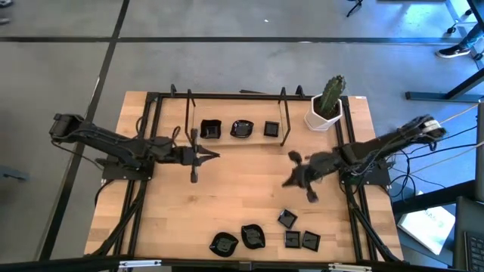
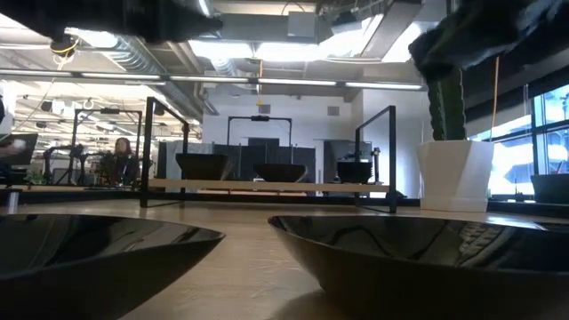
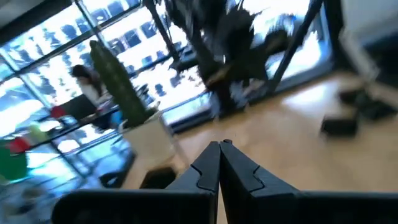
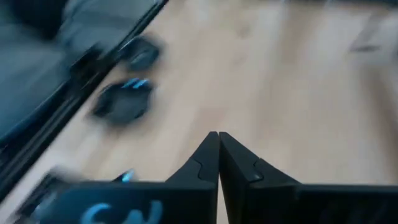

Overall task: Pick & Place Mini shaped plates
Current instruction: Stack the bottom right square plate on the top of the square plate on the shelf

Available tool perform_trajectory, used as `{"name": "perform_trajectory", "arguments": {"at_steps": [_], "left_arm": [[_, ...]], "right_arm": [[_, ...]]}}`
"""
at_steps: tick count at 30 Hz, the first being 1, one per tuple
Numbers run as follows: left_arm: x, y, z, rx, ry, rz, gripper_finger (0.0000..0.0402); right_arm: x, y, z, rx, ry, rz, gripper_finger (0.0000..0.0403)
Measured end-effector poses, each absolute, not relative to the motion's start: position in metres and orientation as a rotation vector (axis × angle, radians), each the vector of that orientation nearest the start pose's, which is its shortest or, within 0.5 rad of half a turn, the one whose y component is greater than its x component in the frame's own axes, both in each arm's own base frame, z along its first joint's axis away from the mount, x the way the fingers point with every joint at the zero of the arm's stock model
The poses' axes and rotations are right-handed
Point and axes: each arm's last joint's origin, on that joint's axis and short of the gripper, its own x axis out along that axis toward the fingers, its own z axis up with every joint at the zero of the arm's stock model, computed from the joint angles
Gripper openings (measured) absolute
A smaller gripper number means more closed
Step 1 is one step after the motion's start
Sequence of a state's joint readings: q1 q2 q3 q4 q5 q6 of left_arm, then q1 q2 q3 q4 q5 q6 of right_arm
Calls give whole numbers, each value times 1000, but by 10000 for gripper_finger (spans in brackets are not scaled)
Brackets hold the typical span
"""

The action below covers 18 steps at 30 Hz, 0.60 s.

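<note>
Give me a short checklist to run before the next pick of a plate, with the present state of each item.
1. Right tool empty and shut, over the bare table right of centre: ok.
2. Left tool empty and shut, waiting near the shelf: ok.
3. Right tool open for a pick: not ok, it must open first.
4. Plates left to pick: ok, five lie near the front edge, such as the square plate.
5. Room on the shelf: ok, three plates sit there with gaps at both ends.
6. Cactus pot away from the shelf path: ok.
</note>
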<state>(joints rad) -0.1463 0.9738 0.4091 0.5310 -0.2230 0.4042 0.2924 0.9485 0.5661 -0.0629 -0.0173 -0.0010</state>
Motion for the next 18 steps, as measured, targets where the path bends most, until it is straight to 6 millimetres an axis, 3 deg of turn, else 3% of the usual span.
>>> {"name": "perform_trajectory", "arguments": {"at_steps": [3, 10, 18], "left_arm": [[200, -21, 232, 468, 108, 150, 3], [198, -21, 232, 410, 101, 171, 8], [196, -27, 227, 351, 138, 135, 3]], "right_arm": [[196, 87, 258, -108, 569, 393, 5], [196, 147, 269, -48, 803, 263, 3], [189, 218, 228, 14, 1095, 240, 3]]}}
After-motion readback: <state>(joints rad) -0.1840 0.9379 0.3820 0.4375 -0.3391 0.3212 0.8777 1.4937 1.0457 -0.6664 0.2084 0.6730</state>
